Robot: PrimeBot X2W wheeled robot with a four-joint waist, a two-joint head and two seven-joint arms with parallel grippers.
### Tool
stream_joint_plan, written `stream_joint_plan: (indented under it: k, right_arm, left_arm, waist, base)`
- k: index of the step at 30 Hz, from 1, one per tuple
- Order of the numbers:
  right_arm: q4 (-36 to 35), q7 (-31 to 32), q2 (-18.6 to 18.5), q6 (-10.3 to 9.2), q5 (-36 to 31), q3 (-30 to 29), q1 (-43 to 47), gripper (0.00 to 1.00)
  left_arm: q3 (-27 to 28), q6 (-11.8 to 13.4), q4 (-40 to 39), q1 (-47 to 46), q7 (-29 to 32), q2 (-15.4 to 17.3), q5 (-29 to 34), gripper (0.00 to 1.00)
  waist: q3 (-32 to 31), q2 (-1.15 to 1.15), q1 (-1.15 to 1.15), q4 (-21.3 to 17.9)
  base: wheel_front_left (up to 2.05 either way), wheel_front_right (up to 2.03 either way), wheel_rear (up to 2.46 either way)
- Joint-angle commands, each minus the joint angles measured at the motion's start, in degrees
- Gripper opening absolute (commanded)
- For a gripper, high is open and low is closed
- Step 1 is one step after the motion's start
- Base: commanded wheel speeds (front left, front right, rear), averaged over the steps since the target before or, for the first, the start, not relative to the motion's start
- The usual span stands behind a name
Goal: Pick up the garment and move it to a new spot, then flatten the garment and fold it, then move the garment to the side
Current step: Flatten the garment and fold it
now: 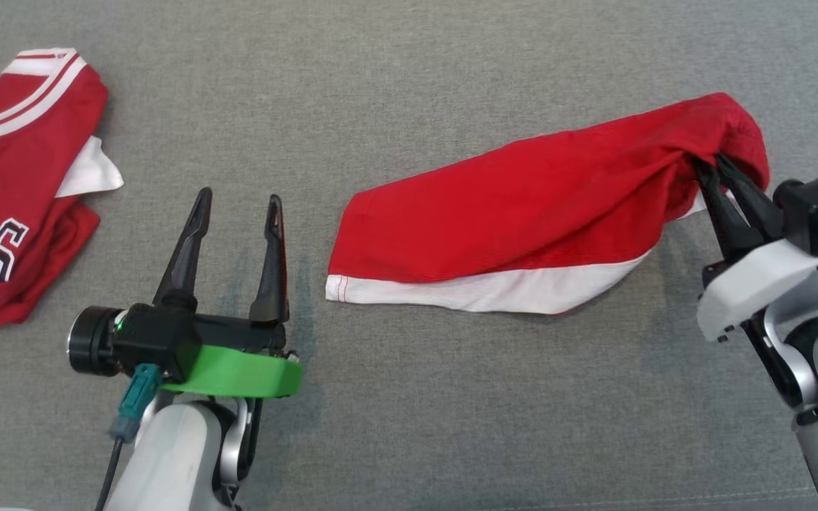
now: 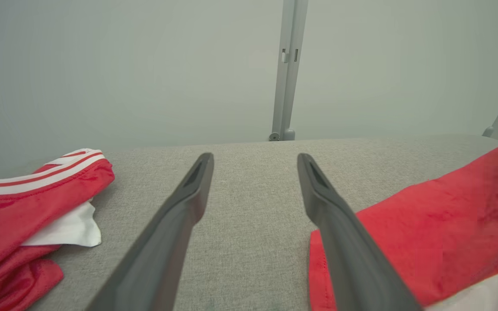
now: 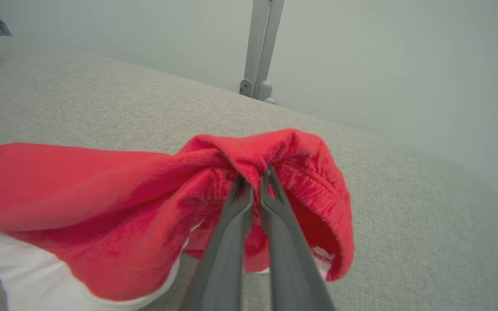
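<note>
Bright, soft, even light from overhead. A faint, diffuse shadow lies on the grey surface (image 1: 451, 397) under and just right of the left gripper (image 1: 240, 195). Wrist views bend at the edges, and their near foreground looks blurred.

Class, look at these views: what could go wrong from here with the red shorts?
1. The right end effector pinches only a bunched fold of the red shorts, so the cloth may slip out.
2. Their far end lies on the grey fabric surface, so pulling could drag and crumple them.

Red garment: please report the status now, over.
Right gripper shut on red garment, end bunched. Left gripper open, empty. Red jersey far left, not obstructing.
</note>
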Motion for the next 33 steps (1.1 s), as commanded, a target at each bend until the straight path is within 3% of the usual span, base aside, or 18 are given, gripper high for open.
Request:
stream_joint_plan:
  k: [1, 12, 13, 14, 15, 22, 33]
  right_arm:
    - [1.43, 0.24, -0.27, -0.08, 0.41, 1.17, -2.32, 0.0]
    - [17.87, -2.12, 3.3, -0.07, 1.95, 9.12, -13.98, 0.0]
    - [18.69, -3.1, 3.68, -0.08, 2.07, 9.38, -14.48, 0.31]
    - [19.5, -3.91, 4.06, -0.08, 2.5, 9.6, -14.63, 0.9]
    - [20.09, -4.81, 4.34, -0.07, 2.74, 9.82, -14.66, 1.0]
    - [18.3, -12.35, 5.53, -0.08, 4.79, 8.41, -10.2, 1.0]
    - [10.5, -21.57, 8.6, -0.08, 6.26, -0.38, 0.23, 1.0]
  left_arm:
    - [-0.46, -0.55, 0.26, -1.57, -0.38, -0.56, 0.44, 1.0]
    - [-2.29, -2.92, 2.6, -5.15, -0.37, -3.94, 1.8, 1.0]
    - [-2.21, -2.98, 2.74, -5.11, -0.38, -4.09, 1.95, 1.0]
    - [-2.15, -3.06, 2.85, -5.0, -0.38, -4.19, 2.07, 1.0]
    - [-1.98, -3.05, 2.95, -4.8, -0.38, -4.27, 2.19, 1.0]
    - [-0.38, -3.22, 3.69, -2.87, -0.38, -3.68, 2.85, 1.0]
    - [2.56, -2.27, 3.69, -0.19, -0.38, -1.73, 2.49, 1.0]
  waist:
    - [2.67, 0.0, 0.0, 2.81]
    - [4.84, 0.0, 0.0, 8.09]
    - [4.7, 0.0, 0.0, 8.14]
    - [4.52, 0.0, 0.0, 8.12]
    - [4.3, 0.0, 0.0, 7.99]
    - [1.83, 0.0, 0.0, 5.34]
    - [-1.92, 0.0, 0.0, 0.22]
  base:
    - [0.0, 0.0, 0.0]
    - [0.0, 0.0, 0.0]
    - [0.0, 0.0, 0.0]
    - [0.0, 0.0, 0.0]
    - [0.0, 0.0, 0.0]
    - [0.0, 0.0, 0.0]
    - [0.0, 0.0, 0.0]
